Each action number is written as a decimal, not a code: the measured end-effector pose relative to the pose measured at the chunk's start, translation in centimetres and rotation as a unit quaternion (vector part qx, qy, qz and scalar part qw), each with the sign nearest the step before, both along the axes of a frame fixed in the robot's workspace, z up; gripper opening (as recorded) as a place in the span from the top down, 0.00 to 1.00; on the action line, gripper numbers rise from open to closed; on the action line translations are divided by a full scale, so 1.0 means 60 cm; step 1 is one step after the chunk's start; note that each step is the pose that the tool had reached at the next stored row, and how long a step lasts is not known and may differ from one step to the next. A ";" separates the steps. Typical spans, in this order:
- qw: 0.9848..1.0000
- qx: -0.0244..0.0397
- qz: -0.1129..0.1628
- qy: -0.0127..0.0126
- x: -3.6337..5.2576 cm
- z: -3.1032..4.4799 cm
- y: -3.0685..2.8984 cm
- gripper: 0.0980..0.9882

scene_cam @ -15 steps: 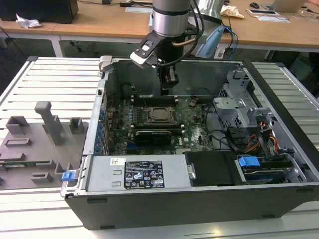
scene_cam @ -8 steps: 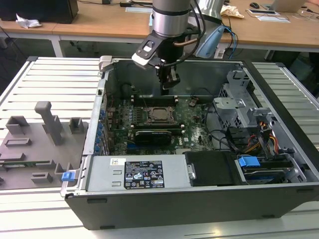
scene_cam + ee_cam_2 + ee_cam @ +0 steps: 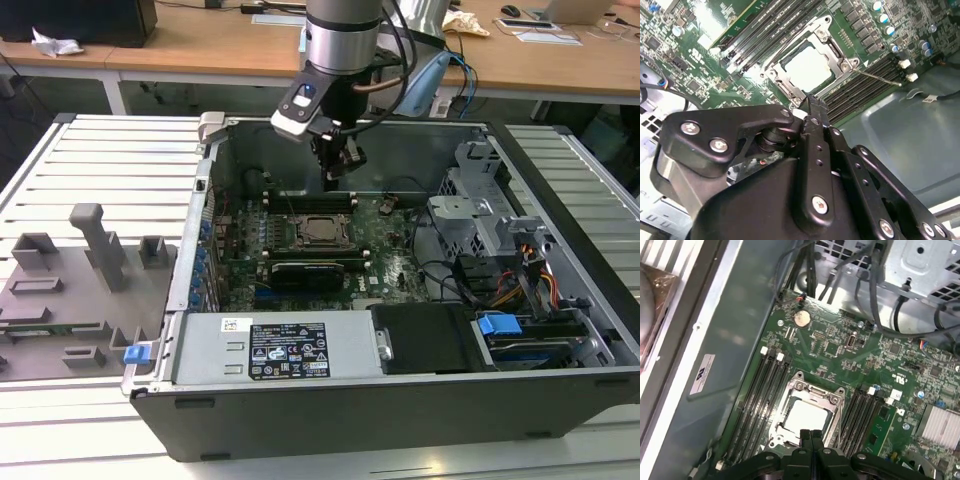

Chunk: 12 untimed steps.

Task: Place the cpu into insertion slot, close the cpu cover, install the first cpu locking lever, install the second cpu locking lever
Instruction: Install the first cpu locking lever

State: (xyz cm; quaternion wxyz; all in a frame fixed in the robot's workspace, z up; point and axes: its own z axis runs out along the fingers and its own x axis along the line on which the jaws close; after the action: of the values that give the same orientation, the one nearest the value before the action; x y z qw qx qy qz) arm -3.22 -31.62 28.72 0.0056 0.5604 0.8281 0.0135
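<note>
The cpu (image 3: 805, 416), a pale silvery square, sits in its socket just beneath the pincer (image 3: 810, 433), whose fingers are pressed together on nothing. The grey cpu cover (image 3: 815, 390) lies flat, framing it (one thin lever (image 3: 880, 78) sticks out sideways). Around them the open computer case (image 3: 190, 250) holds the green motherboard (image 3: 395, 255).

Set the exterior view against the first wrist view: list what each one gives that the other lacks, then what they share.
Exterior view adds: the power supply, the blue drive-bay tab, and a grey fixture board to the exterior view's left of the case. First wrist view adds: the coin cell battery and a label on the case wall. Shared: the cpu in its socket, framed by the cpu cover, memory slots either side, and the shut gripper.
</note>
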 end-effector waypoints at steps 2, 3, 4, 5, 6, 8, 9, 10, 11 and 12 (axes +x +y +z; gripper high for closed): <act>1.000 0.000 0.009 0.000 0.000 0.000 0.0000 0.99; 1.000 0.000 0.014 0.000 0.000 0.000 0.0000 0.99; 1.000 0.000 0.019 0.000 0.000 0.000 0.0000 0.99; 1.000 0.000 0.024 0.000 0.000 0.000 0.0000 0.99; 1.000 0.000 0.029 0.000 0.000 0.000 0.0000 0.99; 0.999 0.000 0.039 0.000 0.000 0.000 0.0000 0.99; 0.999 0.000 0.043 0.000 0.000 0.000 0.0000 0.99; 0.999 0.000 0.046 0.000 0.000 0.000 0.0000 0.99; 0.999 0.000 0.053 0.000 0.000 0.000 0.0000 0.99; 0.998 0.000 0.058 0.000 0.000 0.000 0.0000 0.99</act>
State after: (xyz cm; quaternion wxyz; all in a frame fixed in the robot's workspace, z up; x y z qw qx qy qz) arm -3.22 -31.62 28.72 0.0049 0.5117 0.8591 0.0138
